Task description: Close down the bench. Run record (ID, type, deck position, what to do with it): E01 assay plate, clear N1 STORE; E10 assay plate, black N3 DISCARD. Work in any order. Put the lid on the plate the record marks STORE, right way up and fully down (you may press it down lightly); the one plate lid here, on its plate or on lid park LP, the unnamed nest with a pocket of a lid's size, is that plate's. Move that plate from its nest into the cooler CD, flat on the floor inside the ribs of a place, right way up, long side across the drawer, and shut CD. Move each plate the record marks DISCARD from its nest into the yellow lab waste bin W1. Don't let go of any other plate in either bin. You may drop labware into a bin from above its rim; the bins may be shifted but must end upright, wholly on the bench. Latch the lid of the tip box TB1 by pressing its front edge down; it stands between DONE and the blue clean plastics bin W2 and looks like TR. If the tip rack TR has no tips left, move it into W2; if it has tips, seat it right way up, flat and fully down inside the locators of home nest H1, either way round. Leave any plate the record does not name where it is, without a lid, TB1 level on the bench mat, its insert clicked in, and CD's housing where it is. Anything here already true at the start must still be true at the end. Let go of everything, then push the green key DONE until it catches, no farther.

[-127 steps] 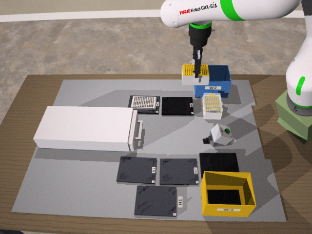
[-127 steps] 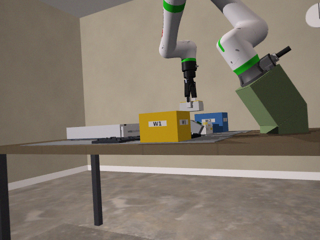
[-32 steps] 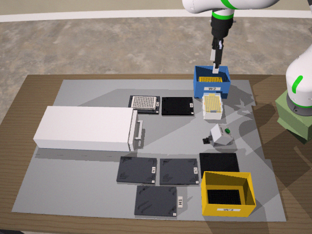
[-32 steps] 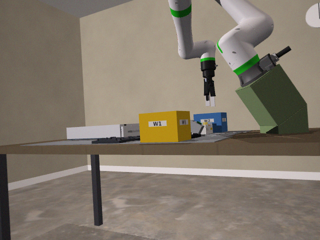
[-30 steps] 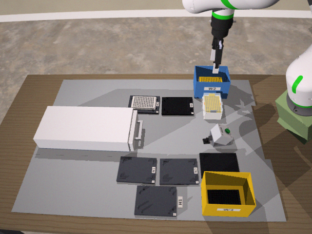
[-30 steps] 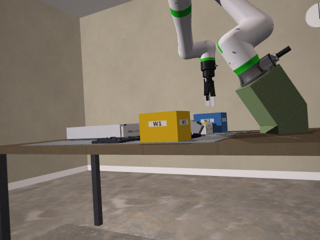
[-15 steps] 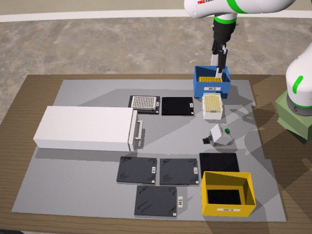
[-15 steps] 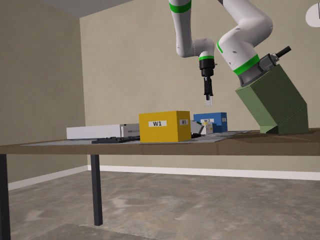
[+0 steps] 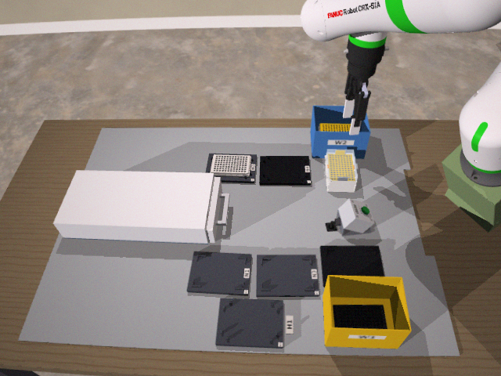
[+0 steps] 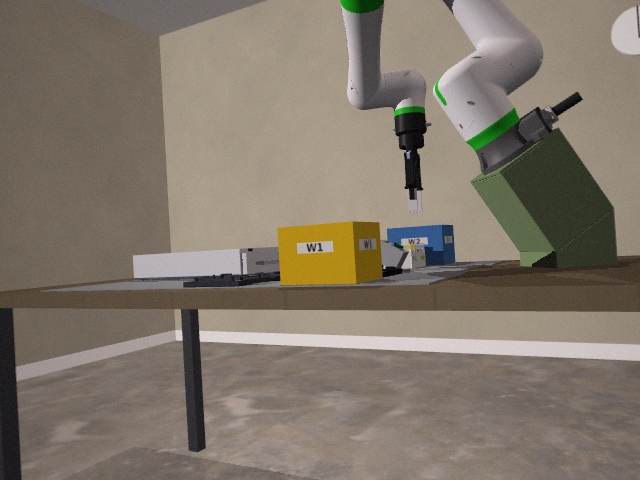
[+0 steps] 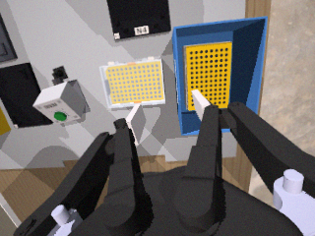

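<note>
While the desk [image 9: 48, 356] carries the mat, the blue bin W2 [image 9: 321, 137] holds the tip rack [image 9: 335, 127] flat inside; above its rim hangs the gripper [image 9: 355, 114], its jaws half apart and closing on nothing.

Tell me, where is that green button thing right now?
In the top view the green key DONE sits on a small white housing right of centre on the mat, just below the yellow-topped tip box TB1 and above the yellow bin W1.
</note>
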Controlling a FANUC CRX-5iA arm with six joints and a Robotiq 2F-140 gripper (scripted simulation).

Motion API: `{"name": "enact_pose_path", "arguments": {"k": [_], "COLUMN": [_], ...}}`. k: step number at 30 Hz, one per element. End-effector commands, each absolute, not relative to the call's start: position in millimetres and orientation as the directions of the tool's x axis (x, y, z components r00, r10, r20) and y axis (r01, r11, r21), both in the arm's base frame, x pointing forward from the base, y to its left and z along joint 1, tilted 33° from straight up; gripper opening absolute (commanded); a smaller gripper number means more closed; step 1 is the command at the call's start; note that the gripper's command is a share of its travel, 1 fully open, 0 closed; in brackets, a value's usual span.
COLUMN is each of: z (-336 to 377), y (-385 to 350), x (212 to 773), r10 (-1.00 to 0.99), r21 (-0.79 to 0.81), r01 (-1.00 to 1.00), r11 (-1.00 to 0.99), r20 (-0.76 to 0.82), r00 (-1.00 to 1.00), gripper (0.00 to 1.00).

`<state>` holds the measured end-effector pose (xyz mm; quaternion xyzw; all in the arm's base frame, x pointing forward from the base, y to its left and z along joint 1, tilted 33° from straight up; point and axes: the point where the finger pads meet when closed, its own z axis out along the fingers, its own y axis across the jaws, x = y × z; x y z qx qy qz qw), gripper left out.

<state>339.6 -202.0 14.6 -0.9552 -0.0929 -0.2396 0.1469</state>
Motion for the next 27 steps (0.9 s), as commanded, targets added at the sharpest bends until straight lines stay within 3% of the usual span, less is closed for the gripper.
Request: {"name": "enact_pose_path", "arguments": {"k": [1, 27], "z": [20.5, 46.9], "y": [-186.0, -105.1], "x": [335.2, 313.0], "r10": [0.107, 0.107], "r21": [-0.235, -0.235], "r01": [0.247, 0.247], "r11": [-0.940, -0.940], "r20": [0.484, 0.484], "r00": [0.868, 0.868], "gripper": [0.00, 0.00]}}
